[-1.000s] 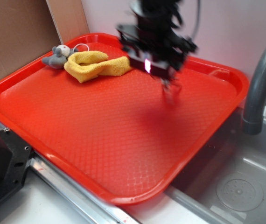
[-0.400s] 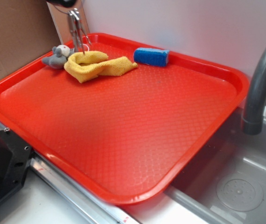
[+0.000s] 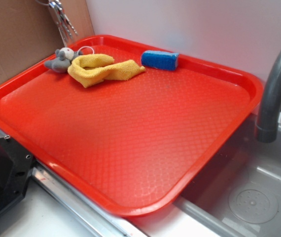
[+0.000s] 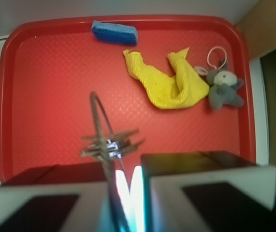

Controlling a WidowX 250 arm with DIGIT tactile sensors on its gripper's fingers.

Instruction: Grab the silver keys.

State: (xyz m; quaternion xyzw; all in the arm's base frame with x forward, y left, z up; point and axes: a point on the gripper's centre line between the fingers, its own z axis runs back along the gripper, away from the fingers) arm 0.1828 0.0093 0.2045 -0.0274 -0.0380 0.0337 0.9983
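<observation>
The silver keys (image 3: 61, 19) hang in the air above the red tray's (image 3: 130, 133) back left corner, in front of the cardboard wall. The exterior view cuts off the arm above them. From the wrist camera, my gripper (image 4: 128, 176) is shut on the key ring, whose thin wire loop rises out of the narrow gap between the two fingers. The bunch of silver keys (image 4: 110, 145) dangles just below the fingertips (image 4: 196, 162), high over the tray (image 4: 46, 96).
On the tray's far side lie a blue sponge (image 3: 160, 60), a crumpled yellow cloth (image 3: 103, 69) and a small grey toy mouse (image 3: 60, 59). A grey faucet (image 3: 276, 84) and a sink (image 3: 254, 197) are to the right, and a cardboard wall (image 3: 17, 34) stands at the left.
The gripper has carried the keys from over the tray's back right to its back left corner and upward. The arm has left the exterior view, and the blue sponge now shows.
</observation>
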